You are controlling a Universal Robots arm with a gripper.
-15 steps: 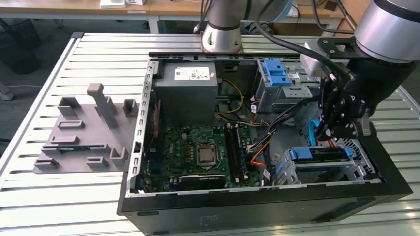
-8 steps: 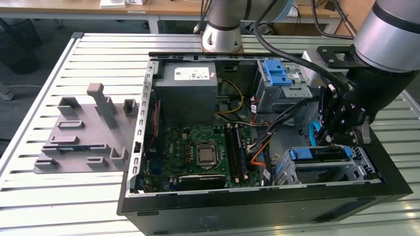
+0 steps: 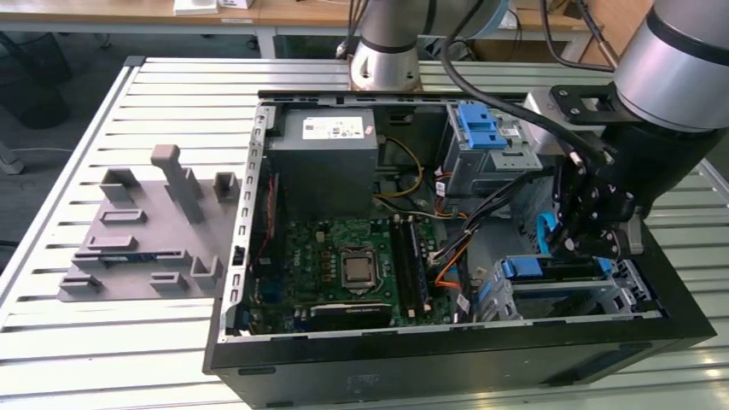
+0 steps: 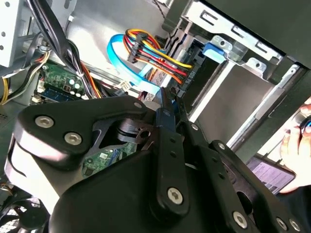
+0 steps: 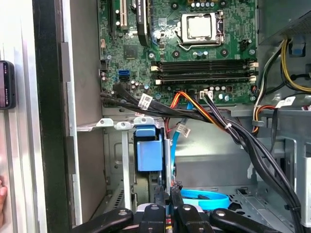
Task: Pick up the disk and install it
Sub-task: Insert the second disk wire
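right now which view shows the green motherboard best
The first wrist view: the green circuit-board motherboard lies face-on, its silver processor socket and black memory slots plain. The exterior view shows it at a slant; the second wrist view catches one corner.

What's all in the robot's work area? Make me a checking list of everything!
Surface: slatted metal table, holding an open computer case.
Job's things: blue-framed piece in the metal bay under the gripper; cannot tell if it is the disk.
Clutter: grey plastic block on the table, at the exterior view's left of the case.
Gripper: down inside the case, just above that bay.
Cables: coloured wire bundle; blue flat cable.
Surroundings: a person's hand beside the case.
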